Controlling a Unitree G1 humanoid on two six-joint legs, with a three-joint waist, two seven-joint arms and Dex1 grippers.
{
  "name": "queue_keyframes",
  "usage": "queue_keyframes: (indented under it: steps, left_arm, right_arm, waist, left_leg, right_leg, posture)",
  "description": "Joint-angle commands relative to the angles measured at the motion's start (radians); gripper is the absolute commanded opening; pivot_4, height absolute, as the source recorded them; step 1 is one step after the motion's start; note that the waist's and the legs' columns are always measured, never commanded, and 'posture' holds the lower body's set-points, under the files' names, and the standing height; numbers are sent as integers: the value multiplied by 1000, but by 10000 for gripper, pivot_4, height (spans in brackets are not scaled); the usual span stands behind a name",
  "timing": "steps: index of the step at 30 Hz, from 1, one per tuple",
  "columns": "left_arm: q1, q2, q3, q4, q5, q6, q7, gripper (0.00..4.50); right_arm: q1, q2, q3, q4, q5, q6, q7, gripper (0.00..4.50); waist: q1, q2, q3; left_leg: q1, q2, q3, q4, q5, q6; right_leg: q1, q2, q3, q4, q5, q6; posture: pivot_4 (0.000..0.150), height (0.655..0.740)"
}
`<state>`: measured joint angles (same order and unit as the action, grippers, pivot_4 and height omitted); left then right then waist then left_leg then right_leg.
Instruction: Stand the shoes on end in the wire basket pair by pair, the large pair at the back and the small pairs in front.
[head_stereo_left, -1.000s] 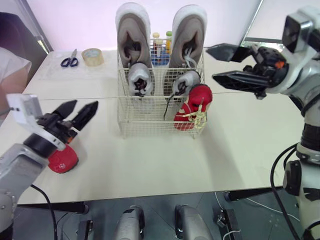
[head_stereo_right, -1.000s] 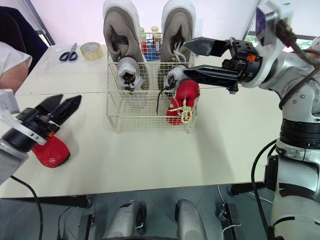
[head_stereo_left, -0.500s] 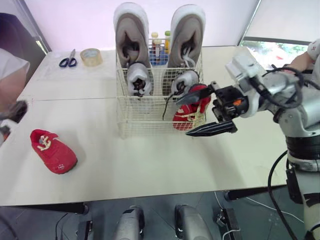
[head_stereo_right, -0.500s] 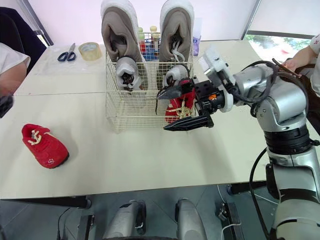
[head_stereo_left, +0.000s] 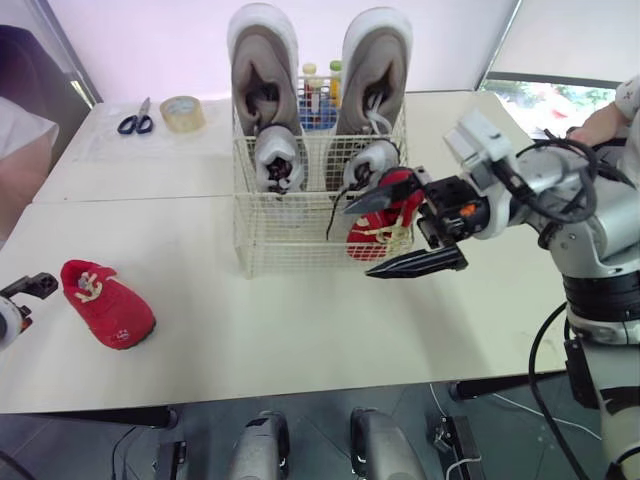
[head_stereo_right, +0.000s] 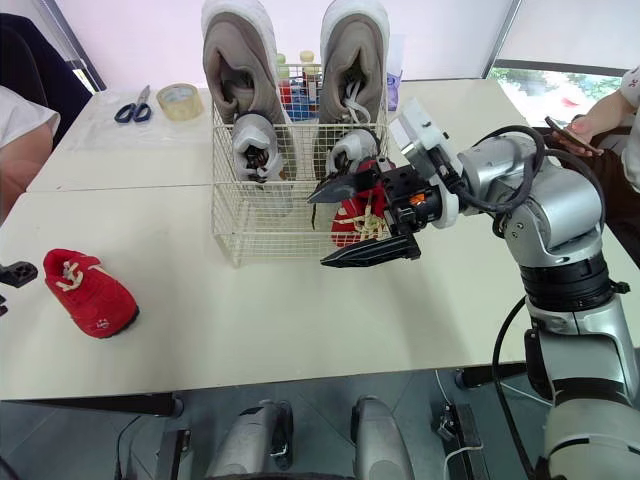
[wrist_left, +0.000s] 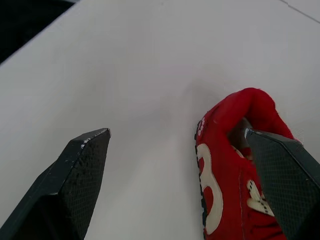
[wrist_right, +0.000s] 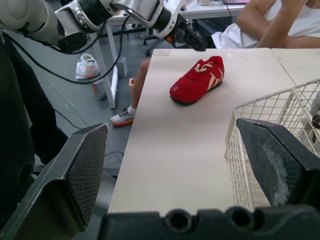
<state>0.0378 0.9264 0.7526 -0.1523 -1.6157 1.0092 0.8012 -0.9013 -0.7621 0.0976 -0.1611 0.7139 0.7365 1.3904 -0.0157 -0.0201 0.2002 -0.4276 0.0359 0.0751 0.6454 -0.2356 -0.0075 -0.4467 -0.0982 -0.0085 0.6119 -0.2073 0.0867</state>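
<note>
Red shoe (head_stereo_left: 105, 303) flat on surface (head_stereo_left: 300, 330), long axis diagonal, toe near-right. Left tool (wrist_left: 175, 132) wide open at its heel, empty. Right tool (head_stereo_left: 360, 240) wide open, empty, by basket (head_stereo_left: 285, 235).

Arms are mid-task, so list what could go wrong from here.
The open right gripper hangs close to the wire basket beside the standing red shoe; it may snag wire and topple shoes. The loose red shoe lies off-centre before the open left gripper, so closing might only clip it.
</note>
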Motion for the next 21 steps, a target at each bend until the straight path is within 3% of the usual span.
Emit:
queue_keyframes:
  steps: [1, 2, 5, 12, 21]
  left_arm:
    - [-71, -16, -75, 76, 63, -15, -23, 44410]
    - [-95, -26, -94, 106, 75, -11, -27, 44410]
    - [-143, -37, -121, 163, 110, 5, -25, 36087]
    - [-181, -55, -118, 172, 157, 28, -24, 376]
    - [-198, -31, -31, 12, 225, -8, -57, 376]
  right_arm:
    - [4, 3, -35, -51, 14, 7, -40, 45000]
    - [8, 2, -38, -58, 16, 10, -48, 45000]
    - [18, -7, -52, -79, 26, 25, -71, 45000]
    - [35, -23, -67, -94, 26, 33, -96, 45000]
    - [17, -21, -54, -39, -7, 5, -82, 45000]
  waist:
    - [1, 0, 0]
    - [2, 0, 0]
    - [0, -2, -1]
    - [-4, -3, -2]
    - [-2, -4, -2]
  left_leg:
    - [0, 0, 0, 0, 0, 0]
    - [0, 0, 1, 0, 0, 0]
    - [0, 0, 1, 1, 0, 0]
    - [0, 1, 2, 0, 0, 0]
    - [0, 1, 2, 1, 0, 0]
  right_leg:
    - [0, 0, 0, 0, 0, -1]
    - [0, 0, 0, 0, 1, -1]
    - [0, 0, 0, 0, 1, -1]
    - [-1, 0, 0, 0, 1, -1]
    - [-1, -1, 0, 0, 2, -2]
  posture:
    - [1500, 7400]
    - [1500, 7400]
    - [1500, 7400]
    - [1500, 7400]
    - [1500, 7400]
